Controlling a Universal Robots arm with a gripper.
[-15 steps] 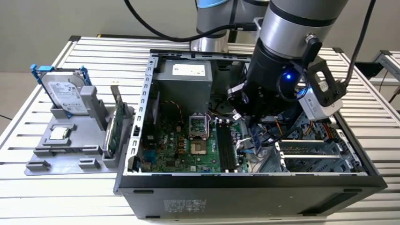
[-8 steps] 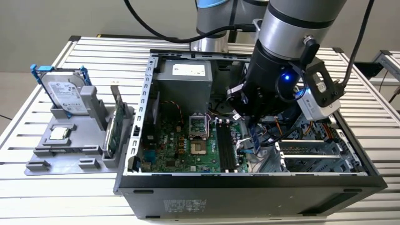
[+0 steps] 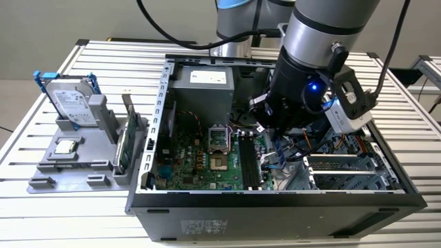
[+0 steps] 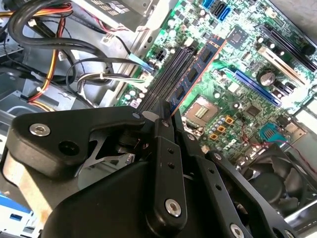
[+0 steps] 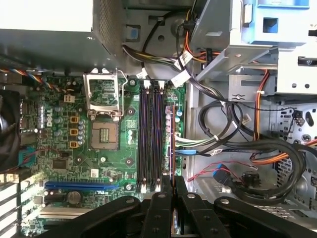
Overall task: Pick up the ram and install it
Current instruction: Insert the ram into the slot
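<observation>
The gripper [image 4: 166,116] is reaching down inside the open PC case [image 3: 160,129], over the motherboard [image 5: 114,148], and it is clenching the ram [image 4: 195,74] edge-on between its fingertips.

In the second wrist view the blue stick is running straight out from the fingers, its long axis lying parallel to the black memory slots [image 4: 166,74]. It is sitting just beside them on their CPU-socket [image 4: 202,110] side, not visibly seated. I cannot tell whether its lower edge is touching a slot or the board.

In the first wrist view the ram [image 5: 174,148] is showing as a thin vertical sliver between the fingers [image 5: 161,198], just beside the memory slots [image 5: 151,134] on the cable side, again parallel to them. So the offset looks sideways, across the slot's width, not along its length, though the two wrist views disagree on which side.

In the exterior view the gripper [image 3: 276,137] is hanging over the slot area with the ram [image 3: 279,155] pointing downward. On the grey holder [image 3: 69,170] outside the case, the hard drive [image 3: 72,106] and the green expansion card [image 3: 126,139] are standing untouched.
</observation>
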